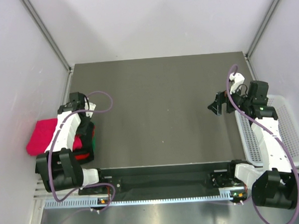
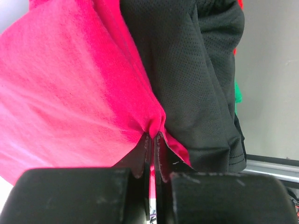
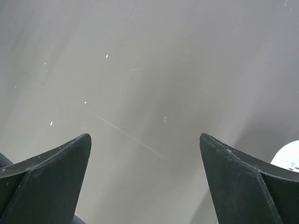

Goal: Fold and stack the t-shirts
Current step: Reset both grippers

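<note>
My left gripper is pressed together, pinching a fold of the bright magenta-red cloth t-shirt. That shirt lies at the left edge of the dark grey table, touching a folded black mesh t-shirt with a sliver of green cloth beyond it. My right gripper hangs over bare tabletop with its fingers spread wide and holding nothing, near the white plastic mesh basket.

We count four t-shirts at the left edge of the overhead view: one magenta t-shirt, one black t-shirt, one red t-shirt and one green t-shirt. We count one white mesh basket at the right edge, one table, and two grippers: left gripper and right gripper.
</note>
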Available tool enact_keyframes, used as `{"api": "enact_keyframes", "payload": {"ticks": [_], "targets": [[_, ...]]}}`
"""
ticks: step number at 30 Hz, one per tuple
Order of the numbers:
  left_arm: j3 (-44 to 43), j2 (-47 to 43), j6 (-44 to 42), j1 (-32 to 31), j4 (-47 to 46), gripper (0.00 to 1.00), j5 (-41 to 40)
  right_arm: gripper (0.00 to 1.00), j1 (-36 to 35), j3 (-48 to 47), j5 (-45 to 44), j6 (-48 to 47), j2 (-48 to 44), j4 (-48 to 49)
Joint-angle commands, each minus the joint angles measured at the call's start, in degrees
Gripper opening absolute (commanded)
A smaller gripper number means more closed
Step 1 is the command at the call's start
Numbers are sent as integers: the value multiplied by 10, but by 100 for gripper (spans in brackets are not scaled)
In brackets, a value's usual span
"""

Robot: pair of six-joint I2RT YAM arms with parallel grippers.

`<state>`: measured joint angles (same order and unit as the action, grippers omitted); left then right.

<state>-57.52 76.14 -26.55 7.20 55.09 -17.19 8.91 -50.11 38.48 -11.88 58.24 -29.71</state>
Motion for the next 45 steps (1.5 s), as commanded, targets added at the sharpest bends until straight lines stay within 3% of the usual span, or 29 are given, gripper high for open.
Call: {"api": "enact_keyframes", "payload": {"ticks": [1, 13, 24, 27, 28, 31, 34, 37, 42, 45], "targets": [[-22, -13, 15, -9, -5, 0, -4, 100, 8, 5, 16, -4, -8, 20], [-112, -68, 65, -94, 87, 0, 1, 100, 12, 12, 22, -2, -12, 26], [-81, -73, 87, -125, 96, 1, -10, 100, 14, 19, 25, -2, -17, 31], [-99, -76, 93, -127, 101, 41, -17, 100, 16, 23, 25, -2, -21, 34], [-108, -81, 92, -127, 100, 72, -15, 100, 16, 23, 21, -2, -23, 36], [-169, -107, 89, -128, 91, 99, 8, 100, 16, 25, 11, -2, -25, 43], [-223, -136, 94, -128, 54, 99, 36, 99, 16, 27, -4, 2, -28, 52], [-222, -181, 98, -128, -15, 99, 94, 100, 16, 33, -29, 5, -39, 62], [-105, -276, 145, -128, -133, 99, 271, 100, 12, 54, -94, 55, -60, 93], [-50, -291, 199, -128, -212, 99, 298, 100, 9, 71, -143, 97, -75, 113]]}}
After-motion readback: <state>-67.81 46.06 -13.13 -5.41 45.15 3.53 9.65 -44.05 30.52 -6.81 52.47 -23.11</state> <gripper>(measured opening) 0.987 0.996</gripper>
